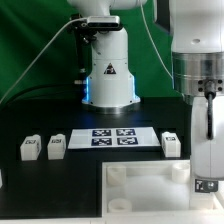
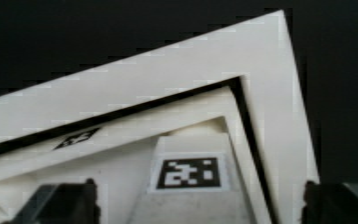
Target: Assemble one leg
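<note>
A leg (image 1: pixel 206 168), a white post with a square tag low on its face, stands upright at the exterior view's right, over the right end of the wide white board with round sockets (image 1: pixel 140 190). My gripper (image 1: pixel 207 132) hangs straight above it. In the wrist view the leg (image 2: pixel 190 172) lies between my two dark fingers (image 2: pixel 62 202), with a visible gap on each side. The gripper (image 2: pixel 202 206) is open and the jaws do not touch the leg. The board's corner shows behind it. The leg's foot is hidden.
Two loose legs (image 1: pixel 30 148) (image 1: pixel 56 147) stand at the exterior view's left and a third (image 1: pixel 170 143) stands near my arm. The marker board (image 1: pixel 110 137) lies between them. The robot base (image 1: pixel 108 80) stands behind.
</note>
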`<state>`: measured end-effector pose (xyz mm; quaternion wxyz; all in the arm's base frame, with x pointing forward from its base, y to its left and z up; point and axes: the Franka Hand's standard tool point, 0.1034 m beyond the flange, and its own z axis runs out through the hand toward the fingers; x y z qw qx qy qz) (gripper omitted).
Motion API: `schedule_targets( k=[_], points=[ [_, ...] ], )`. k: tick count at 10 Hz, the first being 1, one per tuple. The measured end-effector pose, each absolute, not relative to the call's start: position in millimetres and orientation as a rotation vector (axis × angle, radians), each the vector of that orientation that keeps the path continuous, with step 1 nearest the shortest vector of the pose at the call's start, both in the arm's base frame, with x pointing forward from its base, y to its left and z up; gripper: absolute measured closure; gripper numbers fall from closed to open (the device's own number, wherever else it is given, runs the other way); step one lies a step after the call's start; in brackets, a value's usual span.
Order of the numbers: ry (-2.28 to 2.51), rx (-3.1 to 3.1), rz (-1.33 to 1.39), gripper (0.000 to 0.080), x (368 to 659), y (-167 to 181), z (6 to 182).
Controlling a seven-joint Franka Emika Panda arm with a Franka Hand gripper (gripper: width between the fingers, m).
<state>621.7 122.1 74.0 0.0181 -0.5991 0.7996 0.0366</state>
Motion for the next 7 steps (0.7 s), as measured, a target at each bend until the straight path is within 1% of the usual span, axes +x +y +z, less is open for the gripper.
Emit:
schedule_targets(
  k=[1,2,3,7],
  points=[
    [2.474,-1.866,0.114,0.0183,620.7,125.9,77.5],
    [2.464,-1.872,0.115,0.0156,618.9,129.7,82.8],
    [2.459,-1.874,0.116,0.0151,617.0,132.1,86.2],
    [2.461,-1.877,0.118,0.015,616.0,131.8,83.4]
  ],
)
